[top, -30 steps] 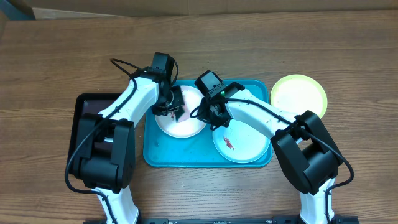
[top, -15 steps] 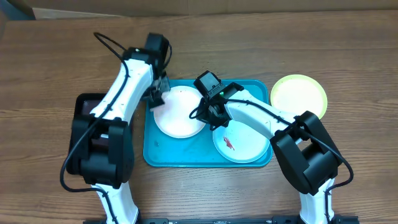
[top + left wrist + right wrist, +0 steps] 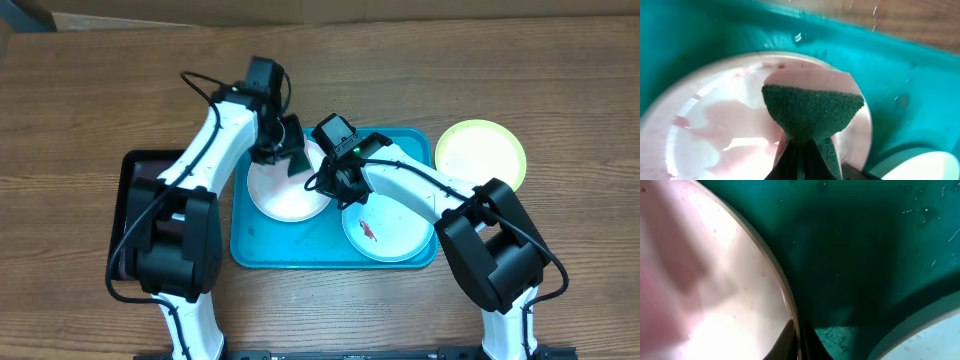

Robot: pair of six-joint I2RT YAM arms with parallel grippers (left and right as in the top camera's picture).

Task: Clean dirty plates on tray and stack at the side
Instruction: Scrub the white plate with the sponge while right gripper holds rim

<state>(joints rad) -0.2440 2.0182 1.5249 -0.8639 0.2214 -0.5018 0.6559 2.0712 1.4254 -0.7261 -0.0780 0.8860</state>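
The turquoise tray (image 3: 260, 240) holds a white plate (image 3: 285, 195) on the left and a mint-rimmed plate (image 3: 400, 225) with a red smear on the right. The yellow-green plate (image 3: 480, 153) lies on the table right of the tray. My left gripper (image 3: 288, 148) is shut on a green sponge (image 3: 812, 112) over the white plate's far edge; pink smears show on the plate (image 3: 715, 125). My right gripper (image 3: 335, 185) is shut on the white plate's right rim (image 3: 790, 300), fingers either side of it (image 3: 799, 335).
A smaller black tray (image 3: 135, 190) lies left of the turquoise tray, under the left arm. The two arms meet closely above the white plate. The wooden table extends on all sides, with a cardboard edge at the far back.
The left gripper with the sponge swung left to the plate's left rim, then came back right over the white plate's far rim. The right gripper has held still on the plate's rim.
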